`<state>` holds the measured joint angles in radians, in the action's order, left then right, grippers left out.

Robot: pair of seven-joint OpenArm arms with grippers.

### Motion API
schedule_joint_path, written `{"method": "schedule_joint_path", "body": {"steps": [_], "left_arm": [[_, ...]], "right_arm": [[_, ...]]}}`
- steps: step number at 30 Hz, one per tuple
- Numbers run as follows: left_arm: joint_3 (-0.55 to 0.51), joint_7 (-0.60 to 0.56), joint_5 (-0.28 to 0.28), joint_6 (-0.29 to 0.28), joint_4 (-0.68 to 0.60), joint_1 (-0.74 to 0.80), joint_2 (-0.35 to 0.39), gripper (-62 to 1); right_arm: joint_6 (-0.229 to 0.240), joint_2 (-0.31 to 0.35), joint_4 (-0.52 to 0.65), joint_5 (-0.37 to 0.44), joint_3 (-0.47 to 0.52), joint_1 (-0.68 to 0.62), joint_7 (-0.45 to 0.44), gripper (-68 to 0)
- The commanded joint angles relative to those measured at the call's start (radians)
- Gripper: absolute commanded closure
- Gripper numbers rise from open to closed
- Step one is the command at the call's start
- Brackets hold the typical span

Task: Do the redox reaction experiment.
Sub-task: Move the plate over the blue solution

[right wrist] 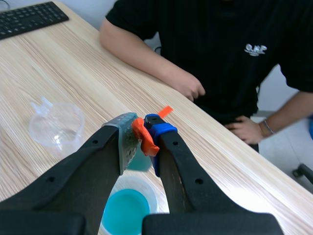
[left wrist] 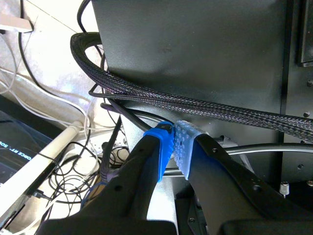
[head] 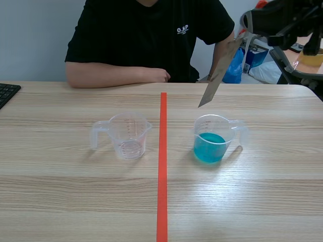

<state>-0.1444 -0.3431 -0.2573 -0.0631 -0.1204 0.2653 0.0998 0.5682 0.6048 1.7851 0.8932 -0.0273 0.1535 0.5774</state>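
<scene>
My right gripper (right wrist: 142, 132) is up in the air over the right side of the table (head: 75, 201). It's clamping down on the top end of a thin grey metal strip (head: 218, 75). From my wrist cam I'm seeing an orange-red bit (right wrist: 143, 137) squeezed between the pads. Can't tell if that's part of the strip or not.

The strip is slanting down and its lower tip is hanging just above the far rim of the clear measuring cup (head: 214, 138). It isn't touching the blue liquid (head: 209, 147) inside. That cup is sitting just right of the red tape line (head: 162, 166), and an empty measuring cup (head: 126, 135) is sitting just left of it.

My left gripper (left wrist: 174, 142) is off the table, fingers pressed together on nothing and pointing at some cables (left wrist: 146, 93).

A person in a black shirt (head: 151, 35) is sitting across from me, one forearm resting on the table edge. A keyboard (head: 7, 92) is poking in at the far left.
</scene>
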Motion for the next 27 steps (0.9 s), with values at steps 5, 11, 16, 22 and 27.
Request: {"method": "schedule_joint_path", "body": {"steps": [5, 11, 16, 22, 27], "left_arm": [[-0.002, -0.004, 0.002, -0.002, -0.011, -0.003, 0.0, -4.2], [-0.002, -0.004, 0.002, -0.002, -0.011, -0.003, 0.001, -4.2], [-0.002, -0.004, 0.002, -0.002, -0.011, -0.003, 0.0, -4.2], [-0.002, -0.004, 0.002, -0.002, -0.011, -0.003, 0.0, -4.2], [-0.002, -0.004, 0.002, -0.002, -0.011, -0.003, 0.0, -4.2]], "right_arm": [[-0.003, 0.056, 0.006, 0.051, 0.074, -0.052, -0.014, -0.7], [-0.003, 0.056, 0.006, 0.055, 0.101, -0.092, -0.023, -0.7], [-0.003, 0.054, 0.006, 0.058, 0.101, -0.093, -0.03, -0.7], [-0.003, 0.054, 0.006, 0.058, 0.101, -0.092, -0.041, -0.7], [-0.003, 0.048, 0.006, 0.058, 0.1, -0.092, -0.041, -0.7]]}}
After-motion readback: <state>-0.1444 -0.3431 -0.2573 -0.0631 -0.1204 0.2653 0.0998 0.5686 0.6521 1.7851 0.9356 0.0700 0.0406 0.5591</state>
